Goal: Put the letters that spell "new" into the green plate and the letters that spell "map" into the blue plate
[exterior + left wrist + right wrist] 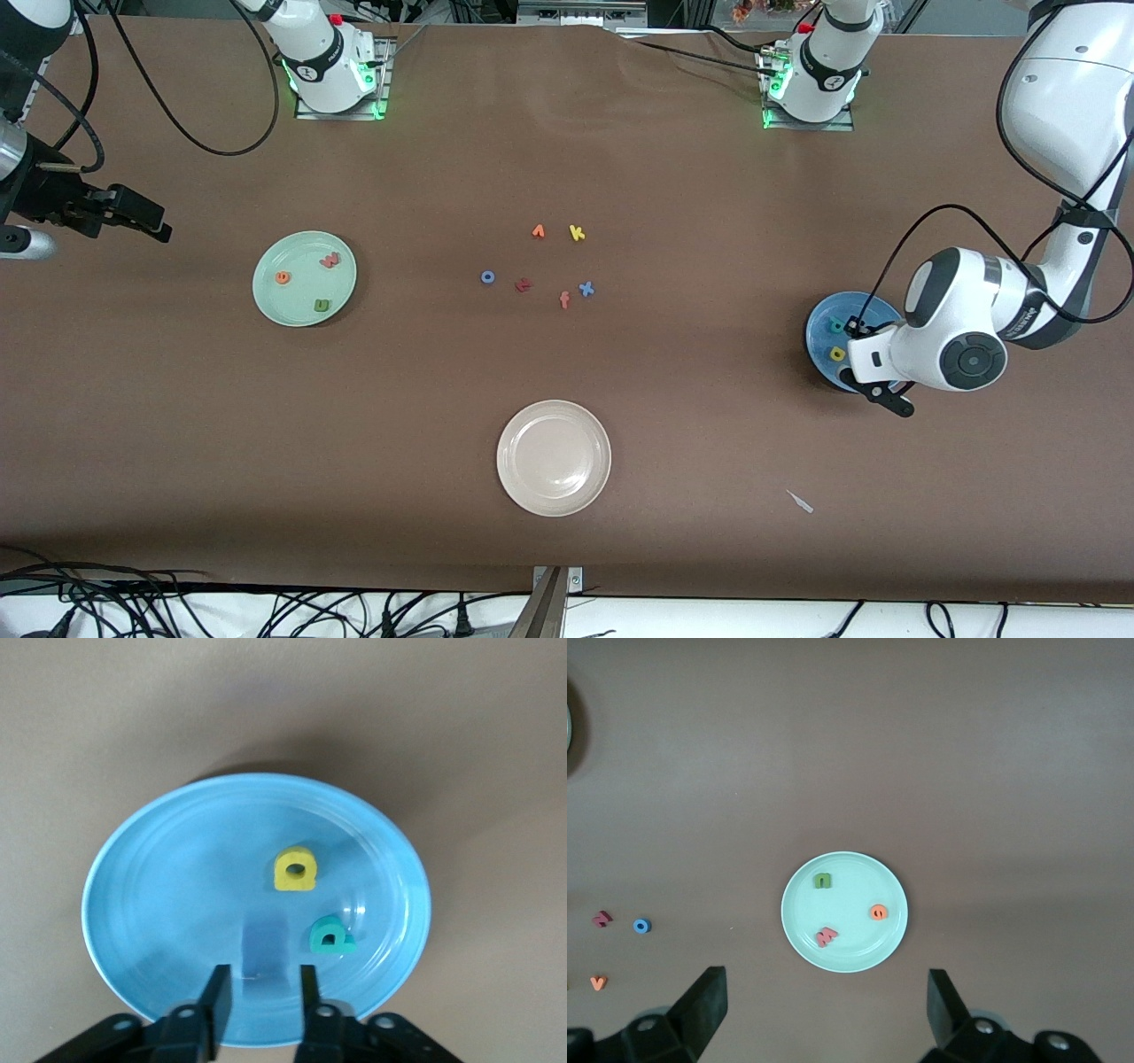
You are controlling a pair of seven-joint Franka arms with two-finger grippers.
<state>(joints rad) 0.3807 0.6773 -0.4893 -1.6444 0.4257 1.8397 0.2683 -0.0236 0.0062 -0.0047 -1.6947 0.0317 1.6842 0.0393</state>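
Observation:
The blue plate (159,904) lies at the left arm's end of the table (819,330). On it rest a yellow a (295,870) and a teal p (331,936). My left gripper (264,979) hangs low over the plate, fingers a little apart. A darker blue block shape (264,948) shows between them, touching neither; I cannot tell whether it is the m. The green plate (266,301) holds an orange e (283,277), a salmon w (330,260) and a green n (321,305). My right gripper (824,992) waits wide open and empty beside that plate.
Loose letters lie mid-table: orange v (538,232), yellow k (577,233), blue o (487,277), a dark red letter (523,284), salmon f (564,300), blue x (586,289). A beige plate (554,496) sits nearer the camera, with a white scrap (800,502) beside it.

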